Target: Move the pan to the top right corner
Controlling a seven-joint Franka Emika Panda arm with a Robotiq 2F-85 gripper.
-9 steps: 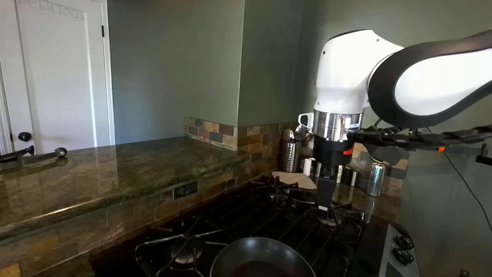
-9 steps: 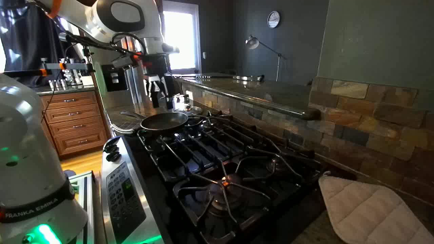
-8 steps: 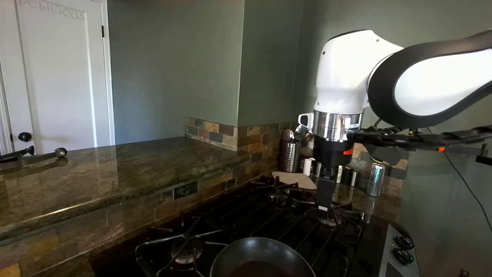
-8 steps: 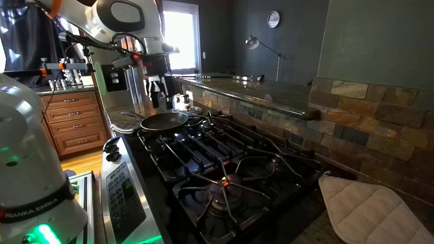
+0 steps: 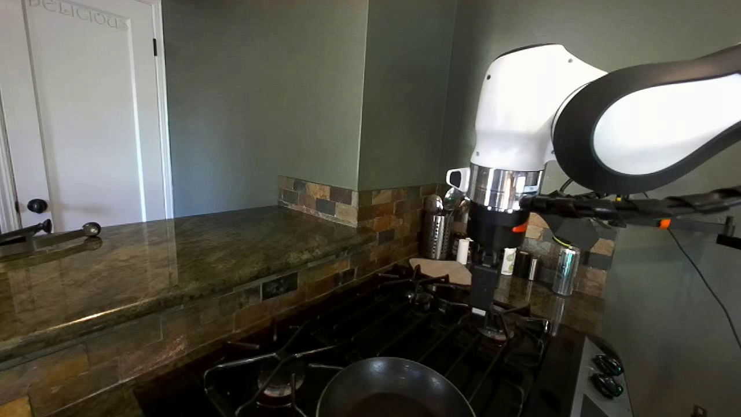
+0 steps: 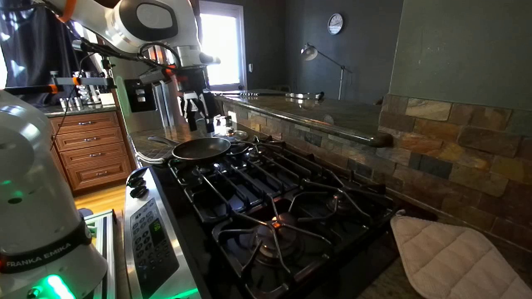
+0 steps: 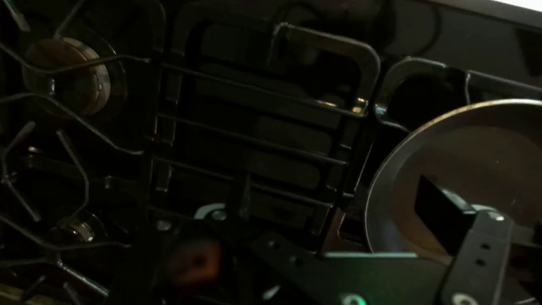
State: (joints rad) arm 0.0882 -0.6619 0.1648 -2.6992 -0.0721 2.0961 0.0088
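Note:
The pan [image 5: 396, 388] is a wide, shallow, dark frying pan on the stove grate, cut off by the lower edge of an exterior view. It shows whole in an exterior view [image 6: 202, 149] at the stove's far end, its handle pointing left. In the wrist view the pan [image 7: 478, 140] lies at the right, with a thin light rim; its handle is out of view there. My gripper [image 6: 201, 126] points down above the stove, apart from the pan. It also shows in an exterior view [image 5: 479, 310]. In the wrist view the gripper [image 7: 334, 184] has its fingers wide apart with nothing between them.
Black grates [image 6: 249, 182] with raised bars cover the stove. A pale quilted pot holder [image 6: 457, 257] lies beside the stove's near end. A raised stone ledge [image 5: 202, 255] and tiled wall run along the back. A utensil holder [image 5: 437, 234] and a steel canister [image 5: 566, 271] stand near the corner.
My gripper has shifted slightly, a little to the left in one exterior picture and a little to the right in the other. The pan has not moved.

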